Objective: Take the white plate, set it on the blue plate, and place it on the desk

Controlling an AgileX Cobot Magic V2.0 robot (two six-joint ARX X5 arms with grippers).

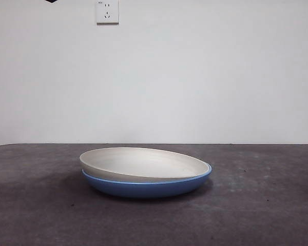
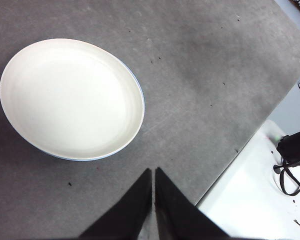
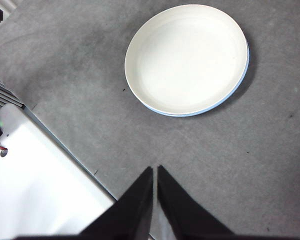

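Front view: the white plate (image 1: pixel 143 163) sits nested inside the blue plate (image 1: pixel 146 187) on the desk (image 1: pixel 267 205). The white plate is tilted, its rim lifted clear of the blue plate's rim on one side and sunk down to it on the other. The blue plate rests flat on the desk. Behind the blue plate stands a pale wall with a wall socket (image 1: pixel 107 11) high on it, and a small black tip (image 1: pixel 51 1) shows at the top edge, well above the blue plate.

In the left wrist view the left gripper (image 2: pixel 153 172) hangs above bare desk (image 2: pixel 215 75), apart from the blue plate (image 2: pixel 140 87), its 2 jaws pressed together with only a thin slit between them and nothing held. Only a thin blue sliver shows around the white plate (image 2: pixel 70 97).

In the right wrist view the right gripper (image 3: pixel 155 170) likewise hangs over the desk (image 3: pixel 240 160), apart from the blue plate (image 3: pixel 235 90), its 2 jaws clenched and empty. The white plate (image 3: pixel 187 57) covers nearly all of the blue plate.
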